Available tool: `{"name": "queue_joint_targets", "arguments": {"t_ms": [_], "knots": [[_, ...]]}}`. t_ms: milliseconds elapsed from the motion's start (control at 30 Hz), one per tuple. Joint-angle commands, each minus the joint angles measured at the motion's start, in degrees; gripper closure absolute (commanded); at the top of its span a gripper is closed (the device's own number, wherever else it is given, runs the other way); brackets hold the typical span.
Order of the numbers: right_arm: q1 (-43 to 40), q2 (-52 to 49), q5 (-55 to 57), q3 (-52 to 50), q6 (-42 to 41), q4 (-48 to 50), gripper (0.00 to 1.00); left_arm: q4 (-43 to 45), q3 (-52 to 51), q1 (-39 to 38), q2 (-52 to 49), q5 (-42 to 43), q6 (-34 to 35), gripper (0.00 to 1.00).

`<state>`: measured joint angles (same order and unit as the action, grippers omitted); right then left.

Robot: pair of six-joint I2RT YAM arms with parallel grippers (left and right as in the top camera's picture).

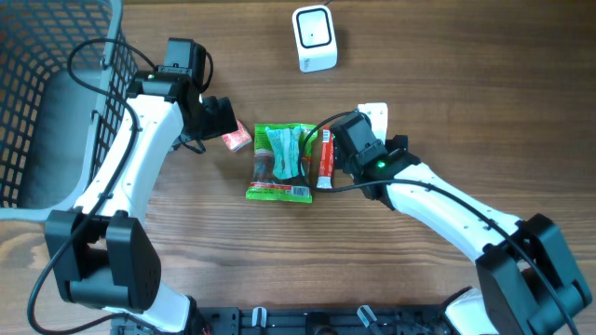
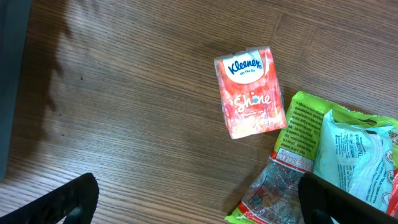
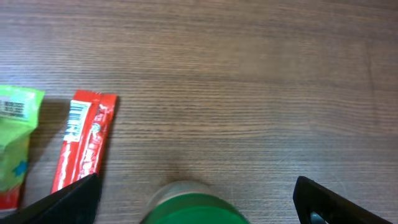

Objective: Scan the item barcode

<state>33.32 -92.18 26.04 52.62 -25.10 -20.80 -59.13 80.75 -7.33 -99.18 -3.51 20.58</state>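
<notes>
Green round top point(image 3: 194, 211) of some item sits between the right gripper's point(image 3: 195, 194) wide-spread jaws, touched by neither. Left gripper point(image 2: 199, 202) gapes empty above the tissue pack point(image 2: 250, 92), beside a green snack bag point(image 1: 281, 163) and red sachet point(image 3: 84, 140). Scanner point(image 1: 314, 37) stands well apart up the table point(image 1: 447, 74) with nothing held to it; the scan looks wholly undone.

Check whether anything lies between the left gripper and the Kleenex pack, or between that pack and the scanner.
Nothing visible does. The Kleenex pack lies uncovered below the open left gripper; the green snack bag sits beside it, not on it. Only bare table runs from the pack to the scanner.
</notes>
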Motion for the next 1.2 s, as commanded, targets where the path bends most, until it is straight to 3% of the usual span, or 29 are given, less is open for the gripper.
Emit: {"name": "queue_joint_targets", "arguments": {"t_ms": [0, 100, 200, 300, 400, 433, 500, 800, 1167], "knots": [[-1.4, 8.0, -5.3, 1.6, 4.9, -3.0, 0.0, 0.0, 0.7, 0.1, 0.8, 0.1, -0.7, 0.0], [-5.5, 14.3, -15.5, 10.2, 4.2, -14.2, 0.0, 0.0, 0.7, 0.1, 0.8, 0.0, -0.7, 0.0], [-11.8, 13.9, -21.2, 20.4, -5.6, -31.5, 0.0, 0.0, 0.7, 0.1, 0.8, 0.0, -0.7, 0.0], [-16.6, 12.0, -27.0, 23.1, -4.3, -40.4, 0.0, 0.0, 0.7, 0.1, 0.8, 0.0, -0.7, 0.0], [-16.5, 10.2, -33.0, 23.0, -3.3, -38.4, 0.0, 0.0, 0.7, 0.1, 0.8, 0.0, -0.7, 0.0], [-16.5, 9.4, -33.2, 23.0, -3.6, -38.6, 0.1, 0.0, 0.7, 0.1, 0.8, 0.0, -0.7, 0.0], [-16.4, 7.7, -33.2, 23.0, -8.5, -39.4, 0.14, 0.0, 0.7, 0.1, 0.8, 0.0, -0.7, 0.0], [-12.5, -9.8, -32.1, 23.0, -11.1, -37.7, 0.05, 0.0, 0.7, 0.1, 0.8, 0.0, -0.7, 0.0], [-12.5, -11.6, -31.8, 23.0, -10.9, -37.1, 0.14, 0.0, 0.7, 0.1, 0.8, 0.0, -0.7, 0.0]]}}
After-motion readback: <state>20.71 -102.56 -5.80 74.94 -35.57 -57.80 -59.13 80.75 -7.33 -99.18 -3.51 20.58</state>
